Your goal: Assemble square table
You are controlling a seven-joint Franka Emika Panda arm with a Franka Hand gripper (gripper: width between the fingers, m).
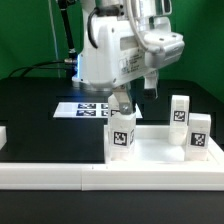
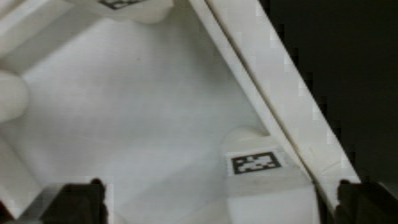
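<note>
The square table slab (image 1: 158, 150) lies flat at the front on the exterior view's right, rim up. Three stubby white legs with tags stand upright on it: one at its near left corner (image 1: 121, 135) and two on the right (image 1: 180, 109) (image 1: 198, 137). My gripper (image 1: 120, 104) is down around the left leg's top, open and empty. In the wrist view the fingertips (image 2: 75, 204) stand wide apart around the leg. The slab's rim (image 2: 267, 90) runs diagonally, with a tagged white part (image 2: 256, 160) beside it.
The marker board (image 1: 85, 109) lies on the black table behind the slab. The long white L-shaped rail (image 1: 70, 176) runs along the front. A white part (image 1: 2, 136) shows at the exterior view's left edge. Cables hang behind the arm.
</note>
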